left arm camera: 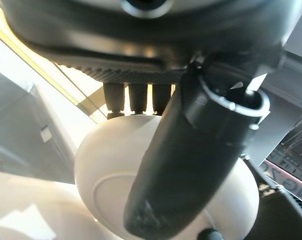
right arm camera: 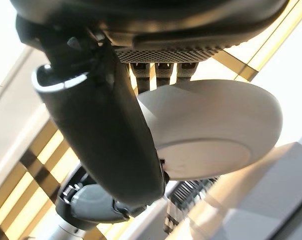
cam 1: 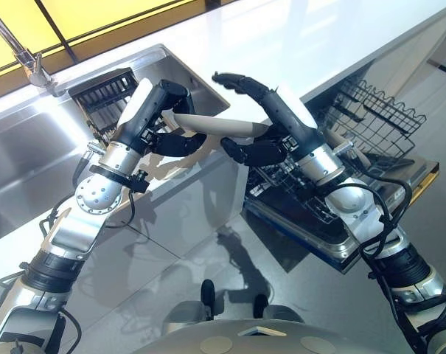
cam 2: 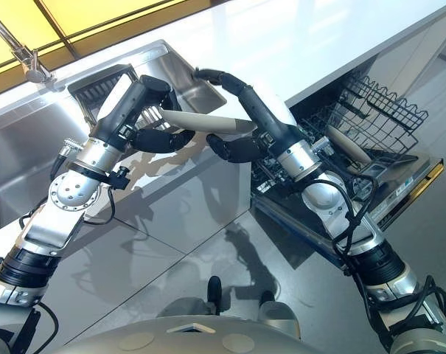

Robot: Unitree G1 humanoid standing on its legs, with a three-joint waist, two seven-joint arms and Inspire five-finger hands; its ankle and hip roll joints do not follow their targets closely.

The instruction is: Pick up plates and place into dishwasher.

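Beige plate pinched by my left hand, right hand closing on it, mid-handover; next, left lets go, right swings toward the dishwasher rack at 3 o'clock.

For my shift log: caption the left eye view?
Left hand holds one plate, right hand closing on it, between sink and open dishwasher.

Plate – far rim hidden behind right hand, near end behind left hand. Dishwasher rack partly blocked by right arm. Faucet cut off at top-left edge – spout unseen. Left wrist view: thumb covers plate's centre.
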